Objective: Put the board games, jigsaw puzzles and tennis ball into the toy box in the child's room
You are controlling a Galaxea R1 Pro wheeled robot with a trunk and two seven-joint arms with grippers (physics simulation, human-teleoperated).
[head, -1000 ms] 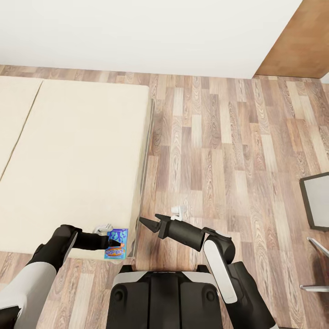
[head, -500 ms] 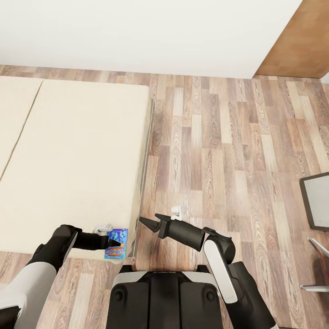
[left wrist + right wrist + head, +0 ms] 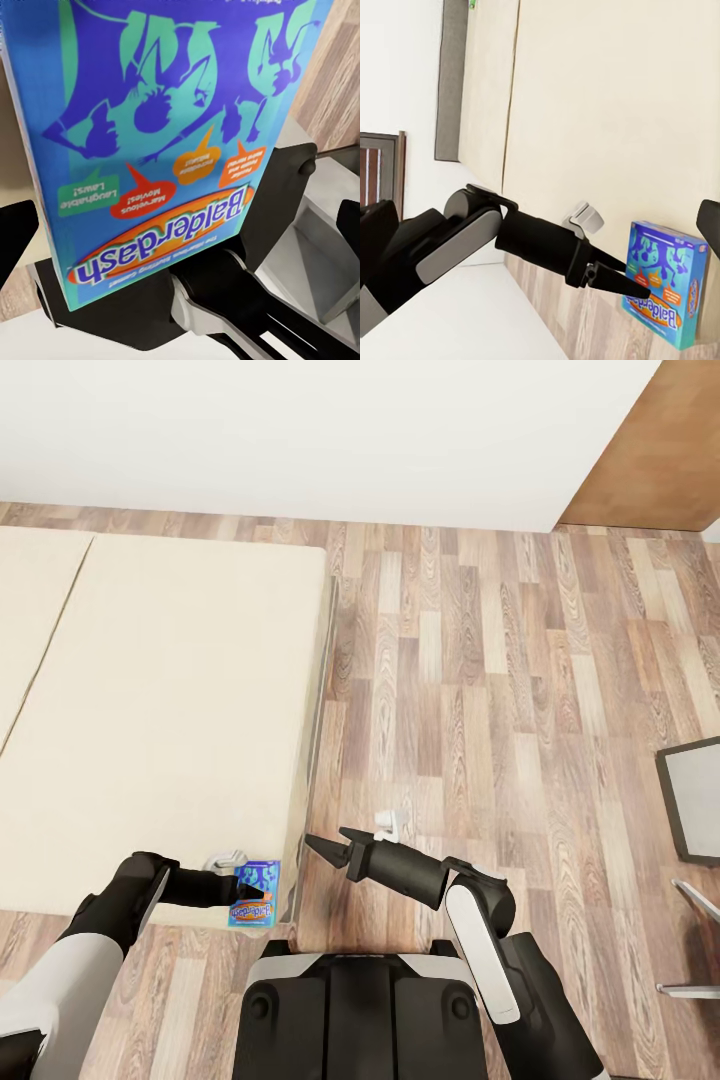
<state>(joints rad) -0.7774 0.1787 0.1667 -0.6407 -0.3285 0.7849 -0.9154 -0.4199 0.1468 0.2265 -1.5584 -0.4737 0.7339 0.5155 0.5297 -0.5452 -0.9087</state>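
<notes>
The left gripper (image 3: 246,890) is holding its fingers open over the blue board game (image 3: 255,895), which lies flat at the near corner of the bed (image 3: 160,710); its arm is reaching inward. The right gripper (image 3: 318,848) is hanging over the floor (image 3: 480,680), fingers parted and empty.

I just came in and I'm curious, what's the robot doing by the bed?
The left gripper is at the blue Balderdash board game box, which sits at the near corner of the beige bed. Its fingers are open over the box, not gripping it. The right gripper hangs open over the wood-plank floor.
</notes>
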